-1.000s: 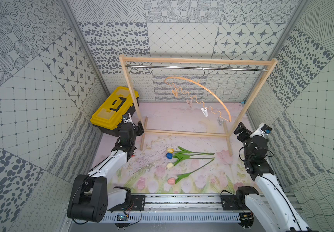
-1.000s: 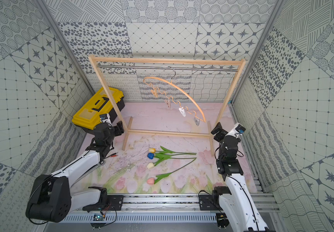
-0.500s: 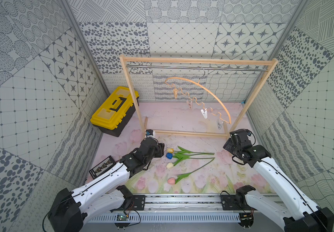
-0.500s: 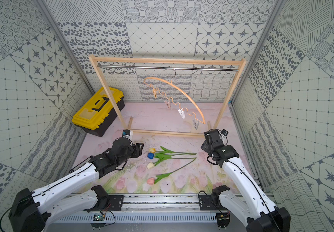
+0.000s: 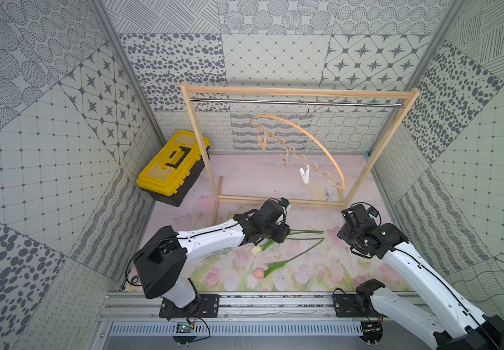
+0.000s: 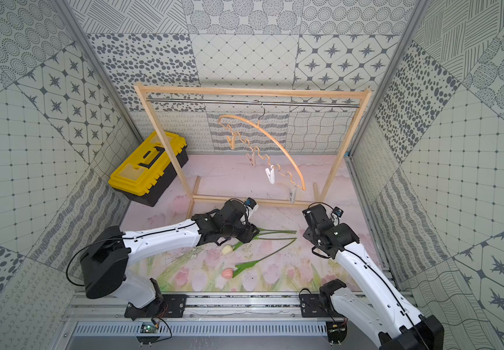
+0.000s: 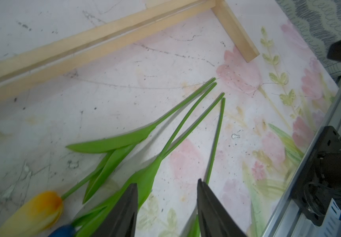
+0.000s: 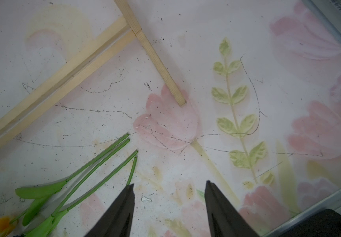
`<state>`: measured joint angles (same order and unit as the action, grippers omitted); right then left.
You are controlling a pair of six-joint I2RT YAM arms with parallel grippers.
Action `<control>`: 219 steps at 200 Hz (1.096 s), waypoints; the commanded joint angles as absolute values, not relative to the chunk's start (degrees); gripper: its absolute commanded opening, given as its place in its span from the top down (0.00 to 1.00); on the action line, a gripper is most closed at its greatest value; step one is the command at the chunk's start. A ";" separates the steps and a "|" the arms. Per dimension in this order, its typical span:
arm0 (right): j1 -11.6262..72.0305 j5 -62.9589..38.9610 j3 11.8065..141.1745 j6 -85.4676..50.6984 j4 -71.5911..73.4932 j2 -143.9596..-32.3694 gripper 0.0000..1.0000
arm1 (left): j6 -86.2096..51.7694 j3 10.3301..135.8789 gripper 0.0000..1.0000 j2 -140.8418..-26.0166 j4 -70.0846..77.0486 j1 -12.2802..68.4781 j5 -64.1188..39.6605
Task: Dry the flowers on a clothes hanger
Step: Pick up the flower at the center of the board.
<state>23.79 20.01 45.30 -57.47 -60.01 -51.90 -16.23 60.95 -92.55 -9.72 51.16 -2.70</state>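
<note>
Flowers all lie flat on the counter just in front of the wooden frame's base bar, none clipped. Clothes hanger hangs from the frame's rod, all four pins bare. So zero of four done; judged step: first pickup. Left pincer sits low over the leaves in front of the frame, jaws half apart, nothing clamped. Right pincer hovers near the frame's foot by the stem tips, jaws apart, empty.

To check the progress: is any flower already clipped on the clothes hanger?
No, the clothespins on the clothes hanger hang empty in a top view, and the flowers lie on the mat.
</note>
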 commanded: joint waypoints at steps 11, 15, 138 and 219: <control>24.04 19.31 44.95 -56.69 -57.59 -52.49 0.40 | 3.00 73.10 0.58 -104.74 -16.61 51.44 -17.03; 24.08 19.19 44.66 -56.62 -57.12 -52.49 0.40 | 3.76 73.91 0.59 -105.88 -17.62 51.42 -17.53; 24.04 15.54 43.11 -55.20 -53.66 -53.02 0.42 | 12.99 80.07 0.71 -116.70 -21.04 51.42 -11.61; 24.06 14.61 43.31 -54.85 -53.66 -51.82 0.44 | 14.50 80.43 0.74 -114.94 -21.20 51.24 -11.00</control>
